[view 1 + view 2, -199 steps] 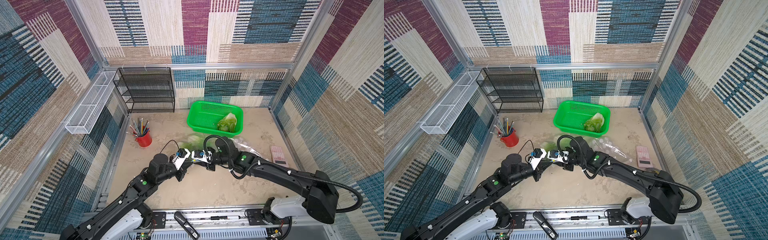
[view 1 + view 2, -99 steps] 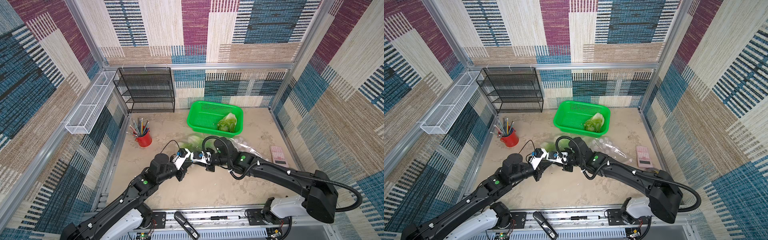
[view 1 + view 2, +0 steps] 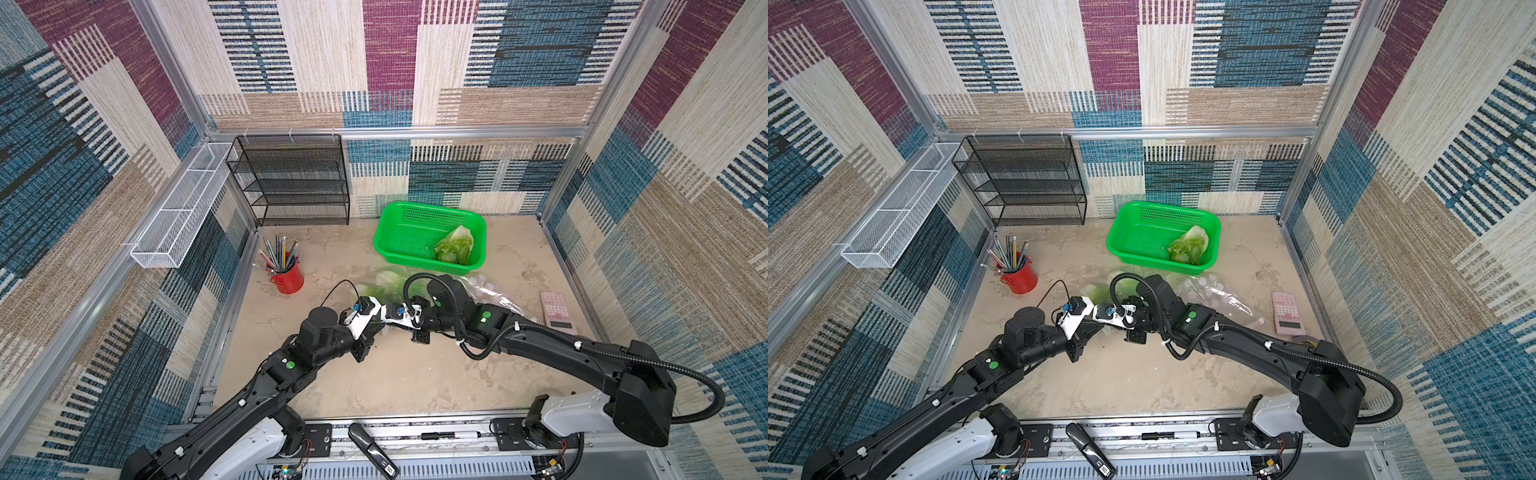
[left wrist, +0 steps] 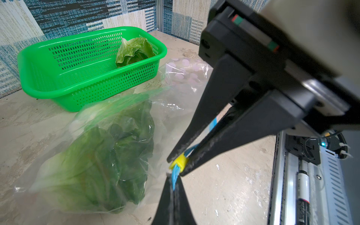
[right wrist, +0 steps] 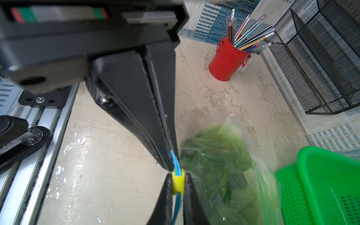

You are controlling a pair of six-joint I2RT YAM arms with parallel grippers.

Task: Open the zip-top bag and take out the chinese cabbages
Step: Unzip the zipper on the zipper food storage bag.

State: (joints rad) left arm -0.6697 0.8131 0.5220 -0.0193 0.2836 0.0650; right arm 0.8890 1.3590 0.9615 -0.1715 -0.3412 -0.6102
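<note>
Now, green basket (image 3: 419, 216): back of table (image 3: 395, 374), one loose cabbage head (image 3: 455, 249) inside.
Zip-top bag (image 4: 175, 109): lying just beside basket, chinese cabbages (image 4: 101, 155) within.
Left gripper (image 4: 173, 180): clamped on blue zip strip (image 5: 176, 161).
Right gripper (image 5: 178, 179): pinching yellow slider (image 4: 178, 162).

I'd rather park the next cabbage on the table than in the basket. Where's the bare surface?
Bare: the front strip between the arms and the rail; the patch between red cup, black shelf and green basket; the back corner past the pink calculator, beside the basket. Crowded: mid-table, where the left hand and right hand pinch the zip-top bag.
</note>
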